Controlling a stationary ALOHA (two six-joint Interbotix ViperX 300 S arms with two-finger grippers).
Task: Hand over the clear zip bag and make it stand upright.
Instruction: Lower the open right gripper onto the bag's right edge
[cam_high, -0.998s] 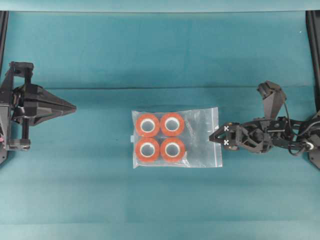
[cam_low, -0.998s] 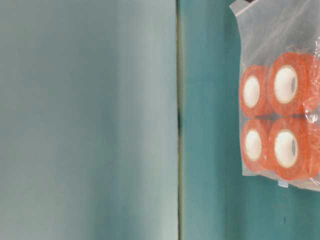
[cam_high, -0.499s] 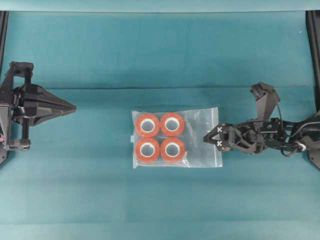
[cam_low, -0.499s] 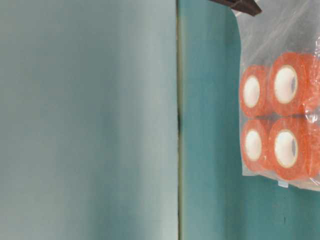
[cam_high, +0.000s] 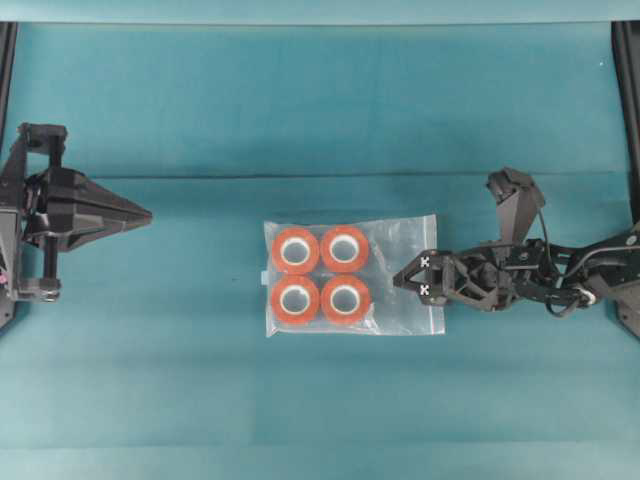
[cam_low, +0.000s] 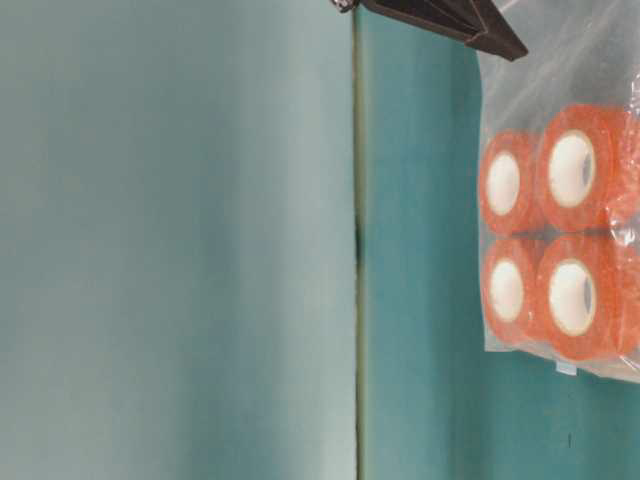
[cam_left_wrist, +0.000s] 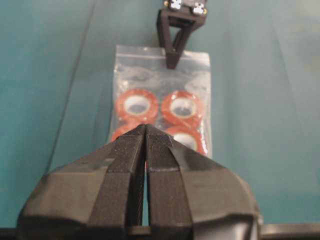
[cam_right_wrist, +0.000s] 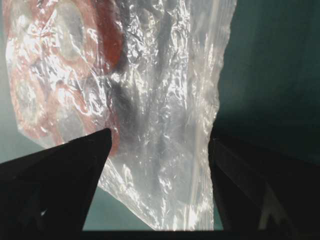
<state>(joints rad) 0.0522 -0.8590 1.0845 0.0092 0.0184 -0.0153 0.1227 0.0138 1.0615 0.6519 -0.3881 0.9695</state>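
Note:
The clear zip bag (cam_high: 400, 262) lies flat mid-table with four orange rolls (cam_high: 320, 274) in its left part. It also shows in the table-level view (cam_low: 560, 200), the left wrist view (cam_left_wrist: 162, 95) and the right wrist view (cam_right_wrist: 160, 100). My right gripper (cam_high: 400, 279) reaches over the bag's right, zip-side margin. Its jaws stand open (cam_right_wrist: 160, 139) with crinkled clear plastic between them. I cannot tell whether the fingers touch the bag. The gripper's tip also shows in the left wrist view (cam_left_wrist: 172, 62). My left gripper (cam_high: 146, 213) is shut and empty (cam_left_wrist: 145, 129), far left of the bag.
The teal cloth (cam_high: 320, 120) has a fold line (cam_high: 300, 177) running across behind the bag. Black frame posts (cam_high: 628, 100) stand at the far left and right edges. The cloth beyond the fold line, looking pale, fills the left of the table-level view.
My right gripper has moved left, from over the bag's zip edge to farther in over the bag. The bag and the left gripper have not moved.

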